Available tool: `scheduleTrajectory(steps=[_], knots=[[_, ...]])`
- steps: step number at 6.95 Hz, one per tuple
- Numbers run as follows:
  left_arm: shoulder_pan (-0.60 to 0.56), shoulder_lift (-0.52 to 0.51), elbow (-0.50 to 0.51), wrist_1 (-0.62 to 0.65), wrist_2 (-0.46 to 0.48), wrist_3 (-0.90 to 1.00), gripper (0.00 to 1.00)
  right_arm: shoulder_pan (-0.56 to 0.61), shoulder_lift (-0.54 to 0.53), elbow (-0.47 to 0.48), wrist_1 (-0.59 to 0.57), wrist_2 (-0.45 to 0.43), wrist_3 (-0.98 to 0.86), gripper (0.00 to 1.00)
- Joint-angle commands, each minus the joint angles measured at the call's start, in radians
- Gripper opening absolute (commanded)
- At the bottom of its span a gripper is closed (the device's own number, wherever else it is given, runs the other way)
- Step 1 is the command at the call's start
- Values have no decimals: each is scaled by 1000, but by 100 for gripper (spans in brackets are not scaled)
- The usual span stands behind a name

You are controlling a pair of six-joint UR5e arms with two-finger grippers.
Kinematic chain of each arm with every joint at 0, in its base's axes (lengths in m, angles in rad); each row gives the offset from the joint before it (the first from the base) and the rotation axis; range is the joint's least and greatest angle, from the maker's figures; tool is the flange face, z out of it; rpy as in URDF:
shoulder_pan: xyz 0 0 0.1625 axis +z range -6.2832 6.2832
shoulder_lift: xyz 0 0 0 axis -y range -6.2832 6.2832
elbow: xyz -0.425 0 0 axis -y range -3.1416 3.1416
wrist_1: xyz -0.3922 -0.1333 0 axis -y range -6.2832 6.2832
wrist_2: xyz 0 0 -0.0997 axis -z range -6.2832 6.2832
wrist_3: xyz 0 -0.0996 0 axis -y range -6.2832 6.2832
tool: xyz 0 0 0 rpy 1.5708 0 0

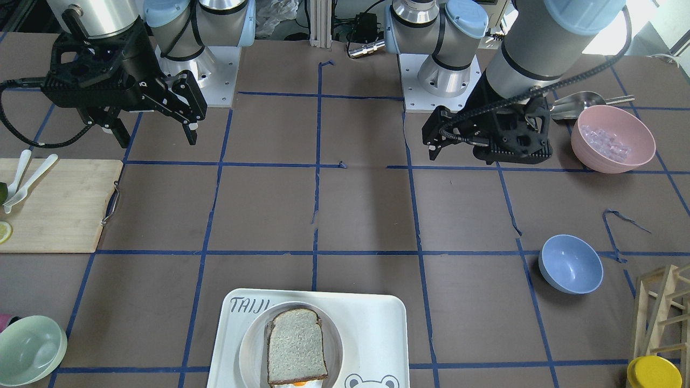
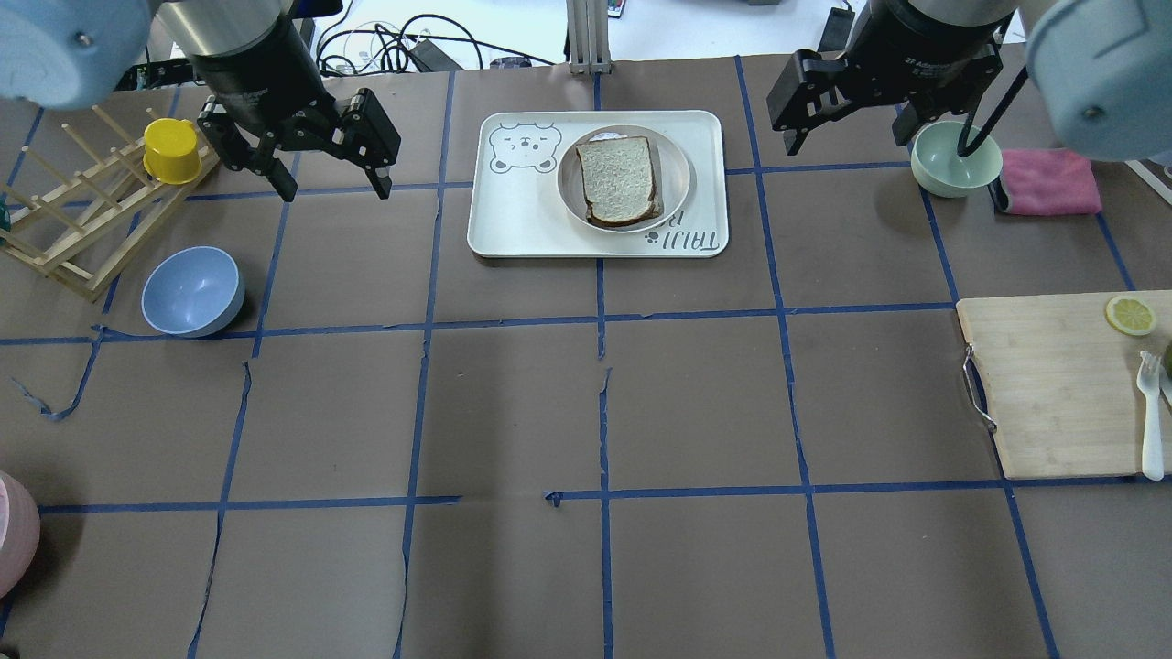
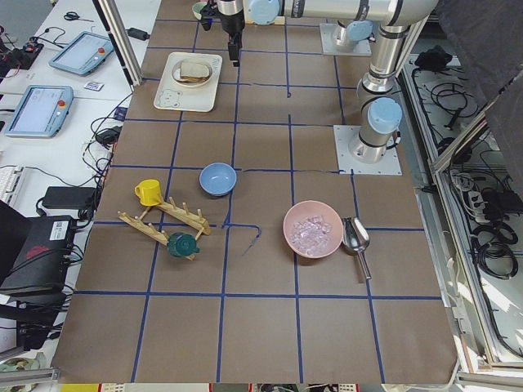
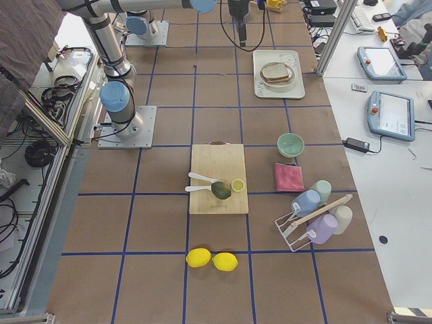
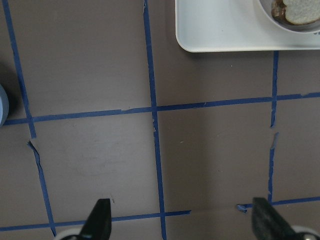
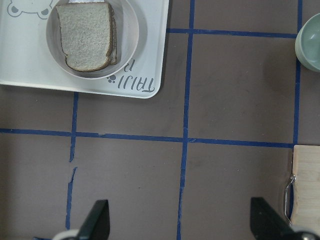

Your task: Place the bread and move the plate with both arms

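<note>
The bread lies flat in the round white plate, on top of another slice whose egg edge peeks out. The plate stands on the white TAIJI tray at the table's far middle. The bread also shows in the front view and the right wrist view. My left gripper hovers open and empty to the left of the tray. My right gripper hovers open and empty to the right of the tray. Both wrist views show wide-apart fingertips over bare table.
A blue bowl and a wooden rack with a yellow cup stand on the left. A pale green bowl, a pink cloth and a cutting board are on the right. A pink bowl sits near the left arm's base.
</note>
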Motion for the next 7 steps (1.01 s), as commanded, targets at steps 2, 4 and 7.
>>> scheduleTrajectory(steps=[2,4,7], knots=[[9,114,-173,142,0,-5,100,-4,3,-5,-9,-2,0,100],[43,132,-186,143,0,8,100,-4,-3,0,-1,1,1,100],[54,134,-186,130,0,10,100,0,-7,-11,8,-3,0,100]])
